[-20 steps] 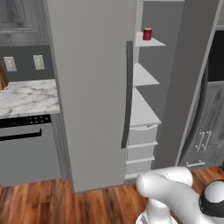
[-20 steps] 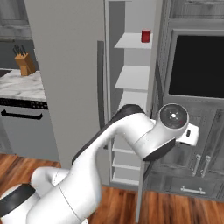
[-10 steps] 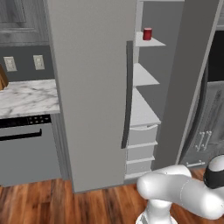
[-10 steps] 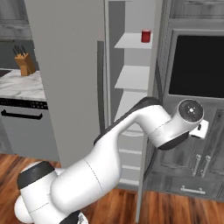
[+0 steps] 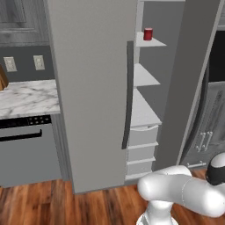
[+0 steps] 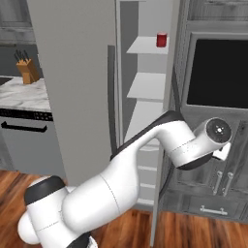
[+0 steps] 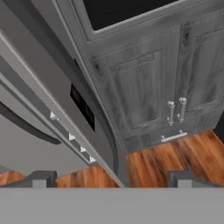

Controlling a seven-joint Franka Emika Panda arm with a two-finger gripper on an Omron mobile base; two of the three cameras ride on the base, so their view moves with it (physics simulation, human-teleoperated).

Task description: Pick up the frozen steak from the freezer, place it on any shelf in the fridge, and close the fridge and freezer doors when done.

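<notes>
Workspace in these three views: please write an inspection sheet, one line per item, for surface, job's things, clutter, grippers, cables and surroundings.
Surface: marble counter left of the tall unit, wood floor below.
Job's things: freezer stands open, white shelves and drawers visible; its narrow door is swung out, seen edge-on; the wide fridge door is shut. Frozen steak: nothing seen.
Clutter: red can on the top freezer shelf; knife block on the counter.
Grippers: gripper open, nothing between the fingertips, facing the freezer door's outer side and the cabinets.
Cables: nothing seen.
Surroundings: dark oven window, grey cabinets with metal handles, dishwasher, wall outlets.
</notes>
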